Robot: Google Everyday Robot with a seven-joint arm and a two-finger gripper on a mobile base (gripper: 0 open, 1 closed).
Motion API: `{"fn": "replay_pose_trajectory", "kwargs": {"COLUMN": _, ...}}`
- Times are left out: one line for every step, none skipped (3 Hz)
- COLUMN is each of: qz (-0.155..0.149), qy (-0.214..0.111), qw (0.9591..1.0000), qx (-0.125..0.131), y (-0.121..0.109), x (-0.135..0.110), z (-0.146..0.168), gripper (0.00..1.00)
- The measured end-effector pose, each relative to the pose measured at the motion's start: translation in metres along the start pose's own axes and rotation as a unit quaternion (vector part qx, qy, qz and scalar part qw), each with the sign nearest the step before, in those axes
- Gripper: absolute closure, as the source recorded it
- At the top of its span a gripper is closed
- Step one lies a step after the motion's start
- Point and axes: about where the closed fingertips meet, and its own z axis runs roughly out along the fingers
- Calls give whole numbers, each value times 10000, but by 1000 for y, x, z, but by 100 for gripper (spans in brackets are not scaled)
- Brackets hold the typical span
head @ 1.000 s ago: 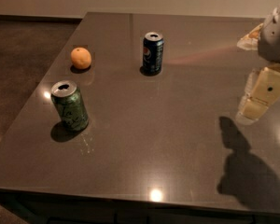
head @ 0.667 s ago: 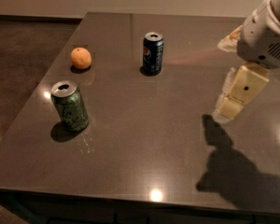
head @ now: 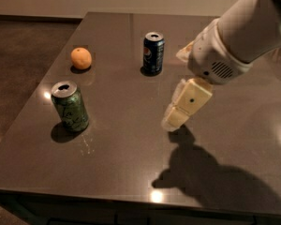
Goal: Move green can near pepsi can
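Observation:
The green can (head: 70, 106) stands upright at the front left of the dark table (head: 131, 139). The pepsi can (head: 153, 53), dark blue with a round logo, stands upright at the back middle. My gripper (head: 174, 120) hangs above the middle of the table, right of the green can and in front of the pepsi can, touching neither. It holds nothing that I can see.
An orange (head: 81, 58) lies at the back left, behind the green can and left of the pepsi can. The table's left edge drops to a brown floor (head: 18, 55). My arm (head: 243, 32) reaches in from the upper right.
My arm and gripper have moved left and forward over the table, toward its middle. The cans and the orange have not moved.

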Motion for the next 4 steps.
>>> {"fn": "replay_pose_trajectory", "kwargs": {"qz": -83, "qy": -352, "qw": 9993, "qx": -68, "y": 11, "x": -33, "z": 29, "gripper": 0}}
{"fn": "replay_pose_trajectory", "kwargs": {"qz": -190, "qy": -666, "qw": 9974, "qx": -186, "y": 23, "x": -67, "z": 57, "gripper": 0}}
{"fn": "replay_pose_trajectory", "kwargs": {"qz": -257, "qy": -854, "qw": 9957, "qx": -268, "y": 31, "x": -94, "z": 81, "gripper": 0}}
{"fn": "replay_pose_trajectory", "kwargs": {"qz": -280, "qy": -979, "qw": 9943, "qx": -314, "y": 34, "x": -115, "z": 102, "gripper": 0}}
